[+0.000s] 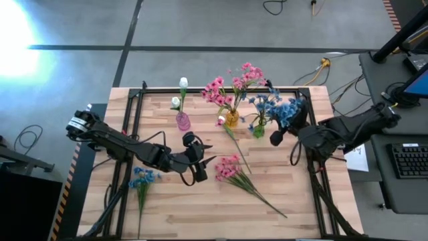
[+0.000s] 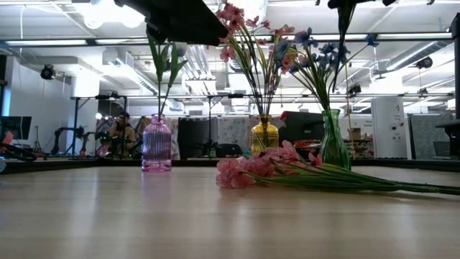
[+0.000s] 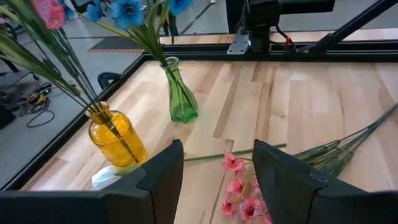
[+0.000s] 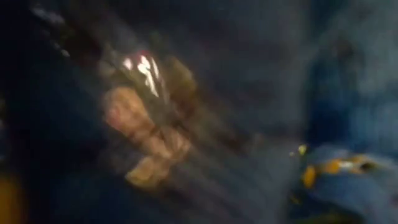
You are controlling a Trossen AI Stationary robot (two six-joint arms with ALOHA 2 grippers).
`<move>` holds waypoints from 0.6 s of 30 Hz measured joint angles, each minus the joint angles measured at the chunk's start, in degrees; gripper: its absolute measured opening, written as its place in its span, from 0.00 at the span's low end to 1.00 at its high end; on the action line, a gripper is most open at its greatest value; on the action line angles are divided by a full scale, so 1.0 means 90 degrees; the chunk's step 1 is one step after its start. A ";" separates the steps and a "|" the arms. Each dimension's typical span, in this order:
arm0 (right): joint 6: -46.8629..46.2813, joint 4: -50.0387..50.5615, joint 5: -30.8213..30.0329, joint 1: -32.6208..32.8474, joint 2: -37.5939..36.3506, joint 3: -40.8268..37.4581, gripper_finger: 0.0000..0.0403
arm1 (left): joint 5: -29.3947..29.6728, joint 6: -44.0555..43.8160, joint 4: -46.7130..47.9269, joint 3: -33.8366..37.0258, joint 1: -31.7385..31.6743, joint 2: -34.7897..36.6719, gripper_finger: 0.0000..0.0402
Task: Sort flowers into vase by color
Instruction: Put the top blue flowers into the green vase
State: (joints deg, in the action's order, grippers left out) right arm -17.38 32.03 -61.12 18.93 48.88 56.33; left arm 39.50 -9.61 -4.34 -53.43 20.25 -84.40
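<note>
My left gripper (image 1: 208, 161) (image 3: 217, 171) is open and hovers above the table, just left of a pink flower bunch (image 1: 229, 167) (image 3: 239, 186) that lies flat with its stems toward the near right. Along the far side stand three vases. A purple vase (image 1: 182, 121) holds white buds, a yellow vase (image 1: 231, 119) pink flowers and a green vase (image 1: 259, 130) blue flowers (image 1: 286, 110). My right gripper (image 1: 275, 137) sits right beside the green vase, among the blue blossoms. A white bud stem (image 1: 235, 144) and a blue flower (image 1: 142, 177) lie on the wood.
Black frame rails (image 1: 127, 134) run along the table's left, far and right sides. Bare wood (image 1: 200, 214) spreads along the near edge. A desk with a keyboard (image 1: 409, 161) stands off the right side. The low view shows a room with equipment behind the vases.
</note>
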 joint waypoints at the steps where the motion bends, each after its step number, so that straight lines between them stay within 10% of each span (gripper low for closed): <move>1: -0.0001 0.0010 0.0000 -0.0076 0.0014 -0.0011 0.03 | 0.0032 0.0001 0.0000 0.0000 0.0000 0.0000 0.44; 18: -0.0149 0.0033 0.0385 -0.0818 0.0103 -0.0189 0.03 | 0.0061 0.0002 0.0021 -0.0002 0.0000 -0.0002 0.44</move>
State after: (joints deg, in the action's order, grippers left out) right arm -18.72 32.33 -57.66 11.57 49.80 54.62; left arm 40.05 -9.58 -4.15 -53.45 20.25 -84.42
